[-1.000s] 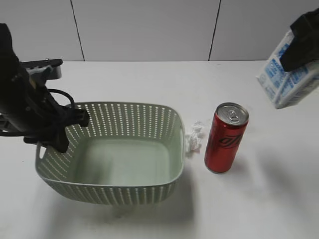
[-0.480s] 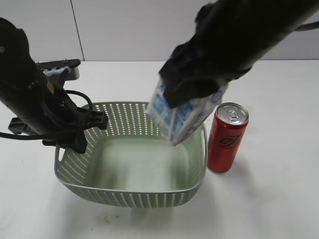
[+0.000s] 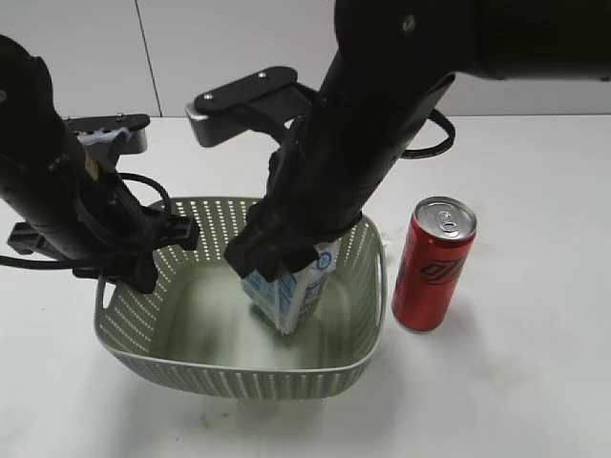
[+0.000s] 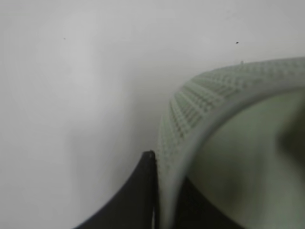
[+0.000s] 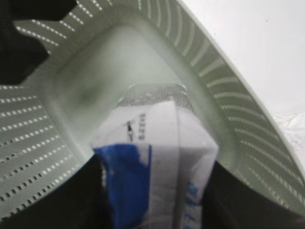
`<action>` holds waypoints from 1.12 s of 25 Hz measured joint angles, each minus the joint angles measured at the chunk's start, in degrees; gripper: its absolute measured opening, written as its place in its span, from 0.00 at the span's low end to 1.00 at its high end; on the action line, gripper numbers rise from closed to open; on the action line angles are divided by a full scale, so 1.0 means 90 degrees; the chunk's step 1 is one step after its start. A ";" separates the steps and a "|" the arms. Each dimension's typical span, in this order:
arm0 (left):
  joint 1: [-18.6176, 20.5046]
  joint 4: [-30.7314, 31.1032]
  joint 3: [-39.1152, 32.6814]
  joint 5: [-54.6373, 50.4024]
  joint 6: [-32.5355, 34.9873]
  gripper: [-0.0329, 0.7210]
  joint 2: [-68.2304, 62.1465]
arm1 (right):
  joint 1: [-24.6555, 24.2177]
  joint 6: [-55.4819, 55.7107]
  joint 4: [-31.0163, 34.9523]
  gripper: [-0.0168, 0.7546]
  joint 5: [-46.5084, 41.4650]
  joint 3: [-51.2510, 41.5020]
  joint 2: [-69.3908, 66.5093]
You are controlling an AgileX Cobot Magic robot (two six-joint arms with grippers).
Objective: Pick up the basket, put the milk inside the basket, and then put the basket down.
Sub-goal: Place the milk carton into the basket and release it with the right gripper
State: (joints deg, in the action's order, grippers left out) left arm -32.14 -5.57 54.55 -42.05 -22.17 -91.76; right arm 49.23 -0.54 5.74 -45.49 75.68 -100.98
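Holding the milk (image 3: pixel 291 286) from above, the right tool (image 3: pixel 277 256) reaches down inside the basket (image 3: pixel 172 363). The carton hangs tilted, with its lower corner near the basket floor or touching it; which of the two cannot be told. In the right wrist view the milk (image 5: pixel 157 157) sits between the two dark fingers of this tool, blue print on its left face, and the basket (image 5: pixel 43 143) floor and slotted walls are behind it. The right tool is therefore closed on the milk.

On the left side of the exterior view, the left tool (image 3: pixel 143 253) is at the left wall of the basket, close to the rim. In the left wrist view one dark finger (image 4: pixel 136 191) stands just outside the curved wall of the basket (image 4: pixel 200 100) and a second dark part is just inside it, so the wall is pinched between them. The left tool is closed on the basket wall. Whether the basket is lifted off the white surface (image 3: pixel 535 382) or rests on it is not clear.

A red can (image 3: pixel 432 264) stands upright on the surface just right of the basket, apart from it. A small piece of white crumpled material shows between them, mostly hidden.
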 joint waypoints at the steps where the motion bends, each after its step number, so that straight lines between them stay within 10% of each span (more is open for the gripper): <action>1: 0.0000 0.0056 0.0000 -0.0016 0.0000 0.05 0.0000 | 0.0000 -0.0054 -0.0031 0.43 0.0005 0.0000 -0.0095; 10: 0.0008 0.0127 0.0000 -0.0040 0.0000 0.05 0.0000 | 0.0000 -0.0192 -0.0177 0.46 0.0041 0.0007 -0.0397; 17: 0.0021 0.0174 -0.0017 -0.0183 0.0007 0.05 -0.0022 | 0.0000 -0.0431 -0.0116 0.86 -0.0022 0.0047 -0.0397; 28: 0.0117 0.0143 -0.0017 -0.0201 0.0007 0.05 -0.0022 | -0.0049 -0.0365 -0.0304 0.87 -0.0385 0.0543 0.0716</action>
State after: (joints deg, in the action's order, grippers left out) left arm -31.09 -4.29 54.40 -43.86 -22.10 -91.96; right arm 48.78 -3.82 3.01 -48.96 80.57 -94.54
